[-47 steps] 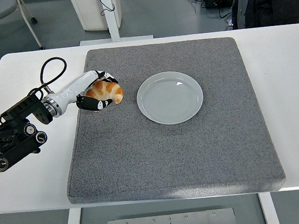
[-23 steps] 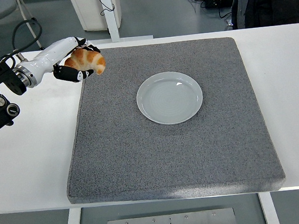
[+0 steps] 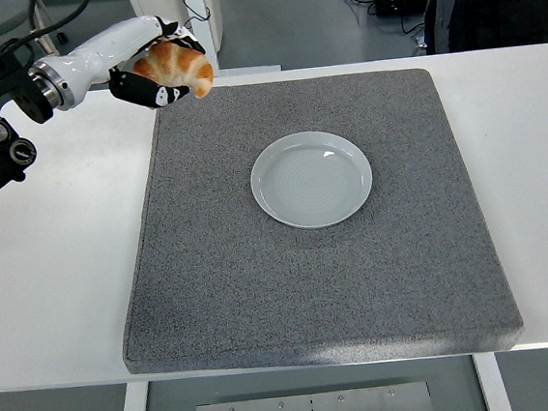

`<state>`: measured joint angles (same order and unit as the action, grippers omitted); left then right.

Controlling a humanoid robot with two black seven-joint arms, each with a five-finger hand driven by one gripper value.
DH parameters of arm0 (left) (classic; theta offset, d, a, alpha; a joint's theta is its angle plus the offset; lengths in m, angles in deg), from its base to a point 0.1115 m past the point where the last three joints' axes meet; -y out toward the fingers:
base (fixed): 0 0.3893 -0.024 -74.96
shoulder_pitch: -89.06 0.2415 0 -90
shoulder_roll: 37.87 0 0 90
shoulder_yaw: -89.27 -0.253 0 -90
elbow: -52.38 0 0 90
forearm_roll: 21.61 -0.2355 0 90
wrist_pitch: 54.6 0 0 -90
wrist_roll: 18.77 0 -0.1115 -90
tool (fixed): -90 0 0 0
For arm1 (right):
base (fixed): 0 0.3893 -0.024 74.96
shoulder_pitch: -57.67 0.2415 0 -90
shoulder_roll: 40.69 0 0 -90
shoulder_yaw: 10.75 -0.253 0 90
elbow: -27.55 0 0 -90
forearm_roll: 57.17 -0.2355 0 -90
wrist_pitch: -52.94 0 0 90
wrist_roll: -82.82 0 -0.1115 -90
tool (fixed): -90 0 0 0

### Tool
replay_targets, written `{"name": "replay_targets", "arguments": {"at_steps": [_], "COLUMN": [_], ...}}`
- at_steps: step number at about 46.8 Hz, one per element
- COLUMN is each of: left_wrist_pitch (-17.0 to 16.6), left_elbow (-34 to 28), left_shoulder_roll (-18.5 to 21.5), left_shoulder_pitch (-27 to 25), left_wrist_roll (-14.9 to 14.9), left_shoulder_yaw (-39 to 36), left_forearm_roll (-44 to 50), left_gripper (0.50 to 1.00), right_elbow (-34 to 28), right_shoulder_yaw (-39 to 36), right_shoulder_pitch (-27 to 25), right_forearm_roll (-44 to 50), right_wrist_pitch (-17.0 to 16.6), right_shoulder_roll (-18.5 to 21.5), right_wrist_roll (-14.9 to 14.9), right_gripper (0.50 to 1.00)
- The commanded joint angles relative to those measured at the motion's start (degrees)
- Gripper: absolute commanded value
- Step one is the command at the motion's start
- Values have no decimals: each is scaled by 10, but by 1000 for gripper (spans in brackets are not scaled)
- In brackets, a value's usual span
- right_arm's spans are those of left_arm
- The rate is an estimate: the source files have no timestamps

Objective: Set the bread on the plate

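Observation:
A golden-brown croissant (image 3: 178, 66) hangs in the air over the far left corner of the grey mat, held in my left hand (image 3: 159, 69), whose fingers are curled around it. The arm with its white forearm comes in from the upper left. A pale round plate (image 3: 311, 179) lies on the mat, to the right of and nearer than the bread, with nothing on it. My right arm does not show.
A grey felt mat (image 3: 311, 289) covers most of the white table (image 3: 58, 285). Behind the table stand a white post (image 3: 200, 23), a chair base at the far left and dark equipment with cables at the top right.
My left hand has lifted the croissant off the mat, swung it up and back to the left, and has now carried it higher and a little to the right. The plate has not moved.

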<state>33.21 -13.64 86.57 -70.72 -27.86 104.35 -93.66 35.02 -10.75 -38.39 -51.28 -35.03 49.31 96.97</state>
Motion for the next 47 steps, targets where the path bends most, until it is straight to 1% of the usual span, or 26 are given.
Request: {"name": "replay_targets", "arguments": {"at_steps": [1,6,18,26,33,42,47], "left_wrist_pitch": [0,0,0,0,-1,-1,-1], "left_elbow": [0,0,0,2,8,14,47], "left_shoulder_roll": [-4,-20,-68,-94,-127,-152,-170], "left_shoulder_pitch": [-25,-46,-59,-79,-76,-72,-72], "left_wrist_roll": [-1,-2,0,-2,-3,-5,-22], "left_shoulder_yaw": [-24,-37,-42,-75,-81,-82,-87], "left_forearm_roll": [1,2,-6,-5,-4,-8,-7], "left_gripper": [500,500,500,500,500,500,500], "right_elbow": [0,0,0,0,0,0,0], "right_shoulder_yaw": [0,0,0,0,0,0,0], "right_shoulder_pitch": [0,0,0,1,0,0,0], "right_forearm_roll": [0,0,0,0,0,0,0], "right_wrist_pitch": [0,0,0,0,0,0,0], "right_shoulder_roll": [0,0,0,0,0,0,0], "right_wrist_roll": [0,0,0,0,0,0,0], "right_gripper": [1000,1000,1000,1000,1000,1000,1000]}}
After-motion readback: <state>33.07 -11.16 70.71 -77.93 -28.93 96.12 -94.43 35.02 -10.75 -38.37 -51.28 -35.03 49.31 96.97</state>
